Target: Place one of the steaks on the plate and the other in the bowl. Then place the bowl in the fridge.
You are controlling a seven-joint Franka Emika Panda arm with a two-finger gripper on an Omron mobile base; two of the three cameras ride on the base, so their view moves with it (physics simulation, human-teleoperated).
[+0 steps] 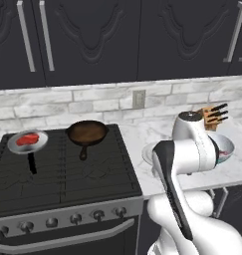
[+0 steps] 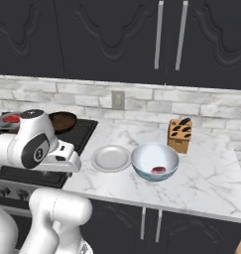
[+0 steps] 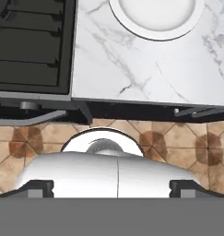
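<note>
Gripper (image 3: 111,186) wide open, above counter edge (image 3: 132,99)

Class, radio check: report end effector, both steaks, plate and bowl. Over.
End effector open, empty, above the counter edge. One steak in bowl; other steak in grey pan on stove. Plate bare. Nothing blocking.
</note>
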